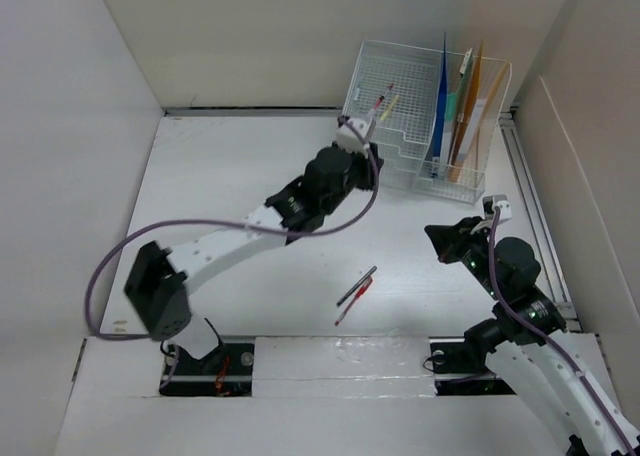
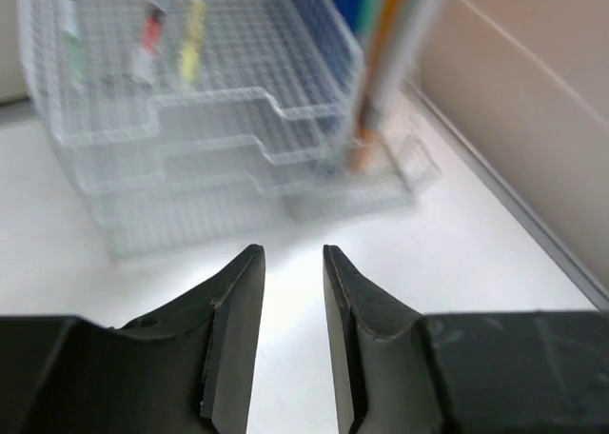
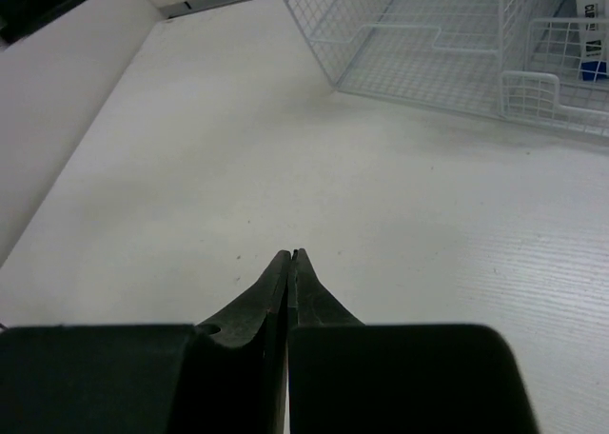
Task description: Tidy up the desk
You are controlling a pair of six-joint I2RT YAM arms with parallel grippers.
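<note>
The desk [image 1: 230, 176] is a white tabletop with white panel walls. A dark pen [image 1: 358, 284] and a red pen [image 1: 352, 301] lie side by side near its front middle. My left gripper [image 1: 370, 161] hovers just in front of the white wire-mesh organizer [image 1: 400, 126]. In the left wrist view its jaws [image 2: 293, 263] stand a little apart with nothing between them. They face the organizer's stepped trays [image 2: 190, 139], where a red pen [image 2: 152, 25] and a yellow pen [image 2: 193, 34] lie. My right gripper [image 1: 437, 236] is shut and empty [image 3: 290, 255], well above the desk at the right.
Blue, green and orange folders [image 1: 460, 106] stand upright in the organizer's right side; they also show in the left wrist view [image 2: 381, 53]. The organizer's corner appears in the right wrist view [image 3: 428, 44]. A metal rail [image 1: 535, 216] runs along the right wall.
</note>
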